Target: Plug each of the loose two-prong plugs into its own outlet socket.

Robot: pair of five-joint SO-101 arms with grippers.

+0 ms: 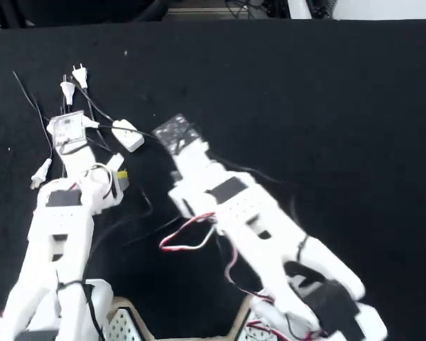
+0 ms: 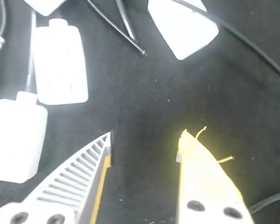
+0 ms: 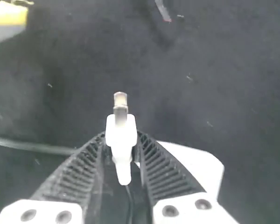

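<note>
Your right gripper (image 3: pixel 121 138) clamps a plug (image 3: pixel 120 125) prongs-forward for insertion; left gripper (image 2: pixel 145 135) gapes empty near the sockets (image 2: pixel 60 65).

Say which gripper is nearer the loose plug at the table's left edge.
Left. The left gripper is near the loose plug; the right gripper, shut on a second plug, is farther right.

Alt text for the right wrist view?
The right claw is shut on a white two-prong plug, its prongs pointing away over the black table. A white block lies partly behind the claw.
</note>
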